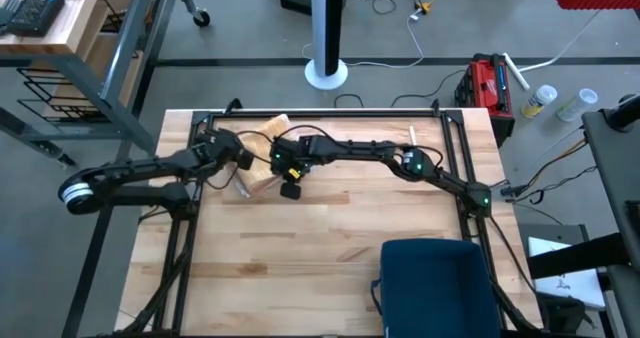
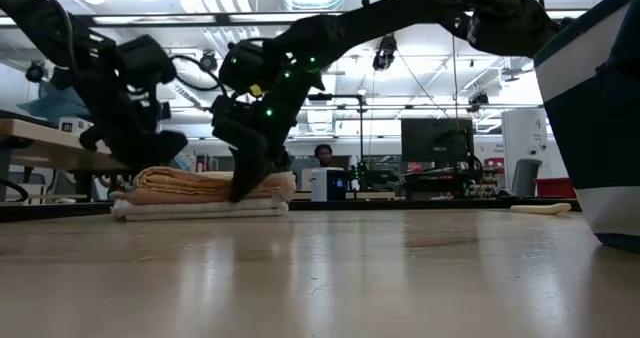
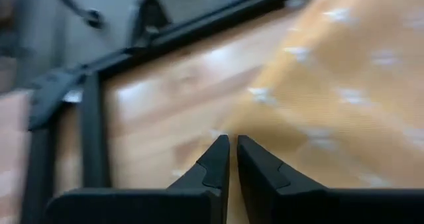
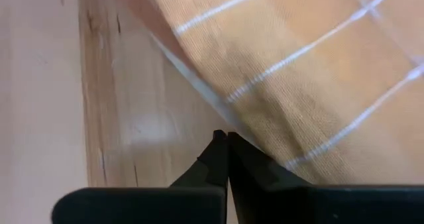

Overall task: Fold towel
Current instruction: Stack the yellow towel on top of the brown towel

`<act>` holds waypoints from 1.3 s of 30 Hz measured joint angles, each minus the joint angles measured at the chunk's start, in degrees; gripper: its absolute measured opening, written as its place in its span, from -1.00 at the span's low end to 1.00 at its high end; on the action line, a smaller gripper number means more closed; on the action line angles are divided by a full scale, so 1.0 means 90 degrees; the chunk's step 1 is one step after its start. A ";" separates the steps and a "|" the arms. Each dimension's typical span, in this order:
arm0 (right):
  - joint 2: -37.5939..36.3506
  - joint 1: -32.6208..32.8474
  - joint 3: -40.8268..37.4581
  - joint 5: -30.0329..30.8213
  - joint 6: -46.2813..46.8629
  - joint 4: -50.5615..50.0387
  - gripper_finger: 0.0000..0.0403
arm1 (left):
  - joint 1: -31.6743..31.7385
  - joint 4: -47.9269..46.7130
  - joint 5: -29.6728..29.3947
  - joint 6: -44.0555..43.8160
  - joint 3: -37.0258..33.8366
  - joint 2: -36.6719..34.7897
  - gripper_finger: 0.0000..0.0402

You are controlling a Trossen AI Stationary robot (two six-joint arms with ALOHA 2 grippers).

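Folded towel (image 1: 262, 156) lying on wooden table (image 1: 320, 258), toward far left part of top, tan-orange with thin pale lines. In low view seen as a flat stack (image 2: 200, 193) of layers, orange on top, paler edge beneath, resting flat on the wood.

Left gripper (image 1: 243, 162) at towel's left side, arm reaching in from left edge of table. Through left wrist view, fingertips (image 3: 218, 151) nearly together, only a narrow slit between, nothing visibly caught; towel cloth (image 3: 344, 85) just beyond and beside tips, bare wood and dark frame rail (image 3: 93, 138) on other side. Reads as closed, empty.

Right gripper (image 1: 290, 183) at towel's near right corner, arm stretching across far side of table from right. Through right wrist view, fingers (image 4: 222, 158) pressed fully together, tips at edge of cloth (image 4: 298, 71) where it meets the wood. Whether a thin bit of fabric is pinched: cannot tell; no cloth seen between tips.

In low view, both grippers down at the stack, right one (image 2: 245, 183) touching or just above the towel's right part, left one (image 2: 150, 148) over its left end.

Dark blue bin (image 1: 435, 283) at near right of table, well apart from towel. Red toolbox (image 1: 488, 83) on floor beyond far right corner.
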 joint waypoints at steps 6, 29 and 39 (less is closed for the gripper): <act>-0.0239 -0.0055 0.0000 0.0105 -0.0117 -0.0276 -1.00 | 0.0000 -0.0814 0.0984 -0.0391 0.0121 -0.0615 -0.90; -0.0569 -0.0949 -0.0963 0.0541 0.0010 0.1697 -1.00 | -0.0701 0.0097 0.3066 -0.0803 -0.0597 -0.0257 -0.90; -0.0557 -0.1025 -0.1084 0.0590 0.0140 0.1996 -1.00 | -0.0741 -0.1347 0.3547 -0.0949 -0.0118 -0.0719 -0.90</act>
